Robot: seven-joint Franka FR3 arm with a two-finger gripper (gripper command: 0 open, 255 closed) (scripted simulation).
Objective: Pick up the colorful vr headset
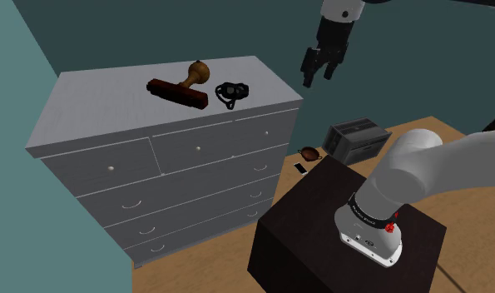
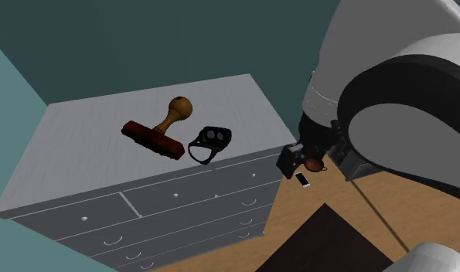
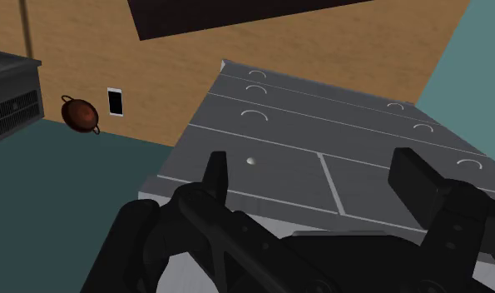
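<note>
Dark VR headset [image 1: 231, 91] on dresser [image 1: 112, 93], long axis front-to-back, strap toward drawers [image 1: 205, 148]

This looks like a room in a home, likely a bedroom: a wide grey chest of drawers with small round knobs [image 1: 195, 166] stands against plain teal walls [image 1: 21, 208] on a wooden plank floor [image 3: 154, 67]. Household odds lie on the floor: a white smartphone [image 1: 299, 167], a small brown two-handled pot [image 1: 310, 152] and a dark grey vented box [image 1: 358, 140].

Black vr headset [image 1: 231, 91], grey dresser [image 1: 112, 104], brown-handled dark red stamp [image 1: 180, 90], teal wall [image 1: 154, 33], black hand [image 1: 318, 76]
</note>
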